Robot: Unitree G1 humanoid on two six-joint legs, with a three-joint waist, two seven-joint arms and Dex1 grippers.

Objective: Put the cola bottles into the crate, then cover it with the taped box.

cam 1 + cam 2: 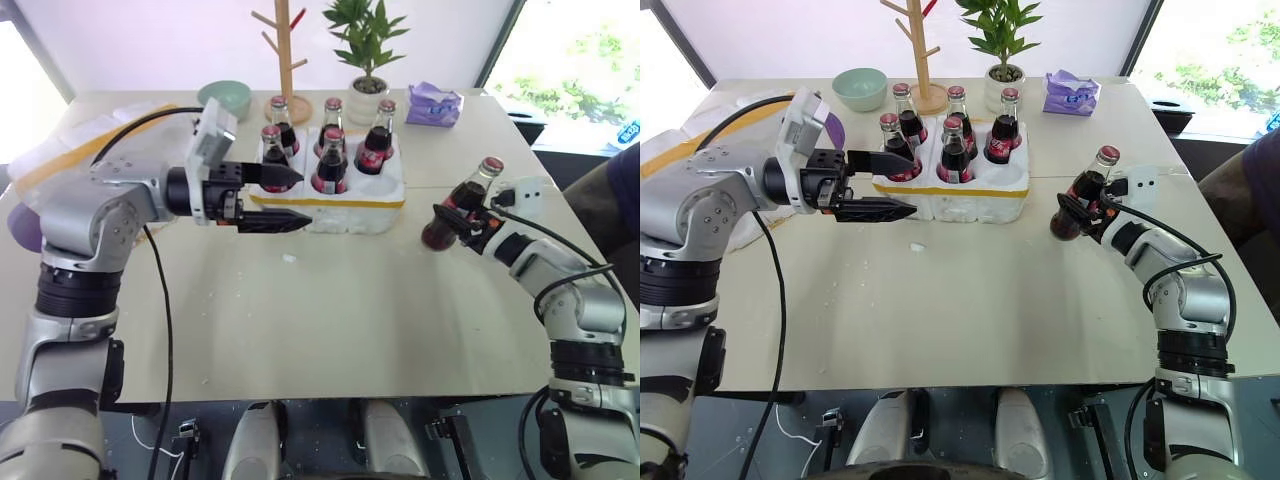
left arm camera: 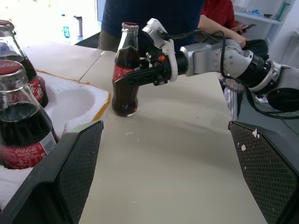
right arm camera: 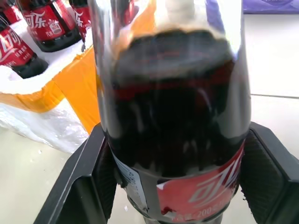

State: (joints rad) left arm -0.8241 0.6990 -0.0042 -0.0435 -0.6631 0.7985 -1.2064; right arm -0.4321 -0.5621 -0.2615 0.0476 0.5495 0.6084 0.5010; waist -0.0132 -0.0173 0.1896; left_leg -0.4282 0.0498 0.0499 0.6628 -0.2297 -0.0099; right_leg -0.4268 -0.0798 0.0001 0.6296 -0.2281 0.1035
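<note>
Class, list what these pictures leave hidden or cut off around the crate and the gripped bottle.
- Crate: left wrist view's edge cuts it off.
- Gripped cola bottle: cap lies beyond the right wrist view's top edge.
- Its middle: partly behind the right gripper in the head views.

The bottles [image 1: 331, 160] were glossy clear glass with shiny red printed labels and red caps that looked like metal. The crate [image 1: 345, 205] was matt, grainy white foam, banded with smooth yellow tape. The table [image 1: 330, 320] had a matt, smooth beige top, speckled with foam crumbs. The left gripper's fingers [image 2: 70, 172] were matt black plastic with cross-hatched pads. The rack [image 1: 283, 50] was pale bare wood.
</note>
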